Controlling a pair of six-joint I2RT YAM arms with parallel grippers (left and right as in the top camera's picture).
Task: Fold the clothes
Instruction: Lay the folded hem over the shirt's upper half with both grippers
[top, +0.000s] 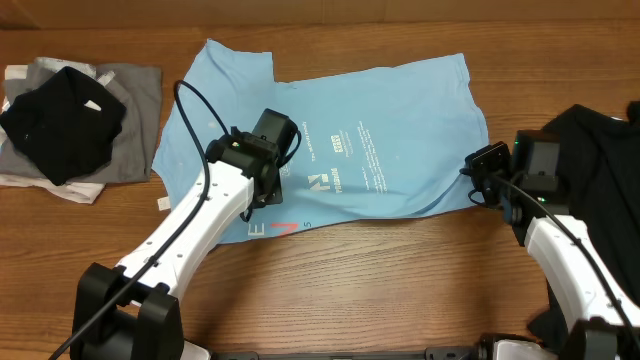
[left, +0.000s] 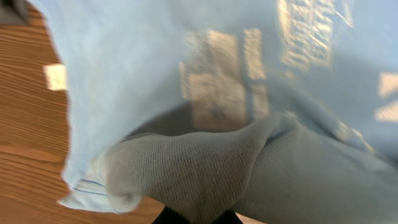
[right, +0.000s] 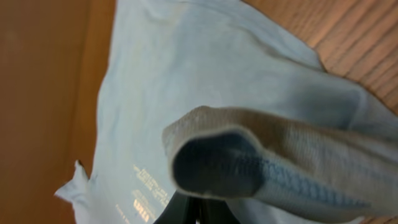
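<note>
So the left gripper (top: 265, 185) pinches a bunch of the light blue T-shirt (top: 390, 110), the right gripper (top: 480, 180) pinches its right edge. Both ends can lift together for a fold, I reckon.

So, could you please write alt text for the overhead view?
A light blue T-shirt lies spread on a wooden table, with the left gripper and right gripper each shut on its fabric. A pile of black and grey clothes sits at far left, a black garment at far right.
</note>
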